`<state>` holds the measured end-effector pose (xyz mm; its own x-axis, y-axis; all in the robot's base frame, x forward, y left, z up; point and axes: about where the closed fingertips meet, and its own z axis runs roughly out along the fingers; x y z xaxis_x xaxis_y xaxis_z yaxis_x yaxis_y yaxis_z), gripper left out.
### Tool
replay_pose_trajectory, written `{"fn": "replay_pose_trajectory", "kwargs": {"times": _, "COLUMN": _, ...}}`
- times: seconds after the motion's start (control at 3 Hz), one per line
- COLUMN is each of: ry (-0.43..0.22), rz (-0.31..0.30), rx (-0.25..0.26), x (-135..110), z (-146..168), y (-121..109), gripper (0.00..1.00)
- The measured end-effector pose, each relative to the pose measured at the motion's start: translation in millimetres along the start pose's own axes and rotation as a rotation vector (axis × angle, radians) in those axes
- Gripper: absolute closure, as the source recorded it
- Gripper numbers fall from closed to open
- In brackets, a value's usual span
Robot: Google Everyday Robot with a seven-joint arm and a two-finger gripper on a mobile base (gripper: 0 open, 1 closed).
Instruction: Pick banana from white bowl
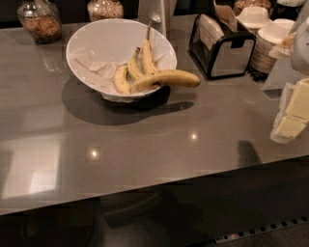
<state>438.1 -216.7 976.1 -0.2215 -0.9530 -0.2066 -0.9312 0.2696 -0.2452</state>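
The white bowl (91, 34) stands on the grey counter at the back left, lined with crumpled white paper. The banana (166, 78), long, thick and yellow, lies across the bowl's front right rim, and its end sticks out over the counter to the right. Three shorter, slimmer bananas (140, 62) lie inside the bowl behind it. My gripper (291, 116), with cream-coloured fingers, hangs at the right edge of the view above the counter. It is well to the right of the bowl and holds nothing that I can see.
A black napkin holder (224, 46) stands right of the bowl. Stacked small white plates (270, 41) are at the back right. Two glass jars (39, 20) (105, 8) stand at the back. The counter's front edge (145, 185) runs across the lower part of the view.
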Motion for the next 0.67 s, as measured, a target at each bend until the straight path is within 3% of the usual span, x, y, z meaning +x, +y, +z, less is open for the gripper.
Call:
{"fn": "replay_pose_trajectory", "kwargs": {"times": 0.33, "ry": -0.018, "rz": -0.005, "rx": 0.011, "x": -4, "z": 0, "y": -3, "gripper": 0.00}}
{"fn": "replay_pose_trajectory", "kwargs": {"times": 0.67, "ry": -0.102, "rz": -0.031, "rx": 0.025, "x": -21, "z": 10, "y": -19, "gripper": 0.00}}
